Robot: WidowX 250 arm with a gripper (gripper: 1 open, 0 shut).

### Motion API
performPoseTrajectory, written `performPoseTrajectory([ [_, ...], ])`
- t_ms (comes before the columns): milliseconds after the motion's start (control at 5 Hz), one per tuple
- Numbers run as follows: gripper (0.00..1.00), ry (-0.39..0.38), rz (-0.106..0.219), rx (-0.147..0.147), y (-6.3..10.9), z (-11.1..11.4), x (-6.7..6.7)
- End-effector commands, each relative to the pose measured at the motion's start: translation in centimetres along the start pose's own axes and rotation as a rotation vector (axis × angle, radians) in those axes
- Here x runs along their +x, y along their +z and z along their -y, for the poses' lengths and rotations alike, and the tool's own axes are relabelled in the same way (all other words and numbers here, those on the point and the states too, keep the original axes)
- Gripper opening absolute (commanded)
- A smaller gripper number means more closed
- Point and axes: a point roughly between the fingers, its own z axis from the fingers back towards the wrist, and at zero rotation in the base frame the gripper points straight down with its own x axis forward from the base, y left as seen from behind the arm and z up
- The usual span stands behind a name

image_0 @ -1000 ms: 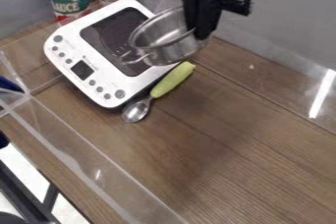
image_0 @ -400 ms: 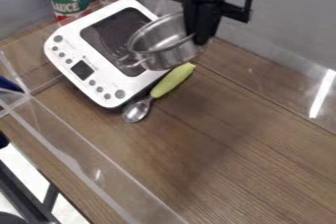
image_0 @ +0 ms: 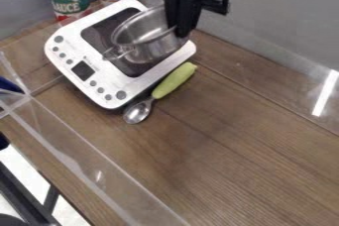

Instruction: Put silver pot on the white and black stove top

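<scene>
Pot placement over the burner, jaws clamped on the rim.
I have the gripper [image_0: 180,28] pinching the right rim of the silver pot [image_0: 141,40], which hangs tilted above the black centre of the white and black stove top [image_0: 69,59], biased toward its right edge. I need to nudge it toward the middle, lower gently until the base sits flat, then let go, clear of the spoon [image_0: 162,86].
</scene>
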Motion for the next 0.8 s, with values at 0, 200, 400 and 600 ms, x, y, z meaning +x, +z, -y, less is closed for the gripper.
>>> performPoseTrajectory([
  [0, 0.00, 0.044, 0.040, 0.040, 0.9, 0.4, -0.3],
  [200, 0.00, 0.079, 0.045, 0.062, 0.7, 1.4, -1.0],
  [400, 0.00, 0.074, 0.061, 0.062, 1.7, 1.6, -0.2],
  [600, 0.00, 0.044, 0.078, 0.067, 2.7, 1.6, 0.5],
])
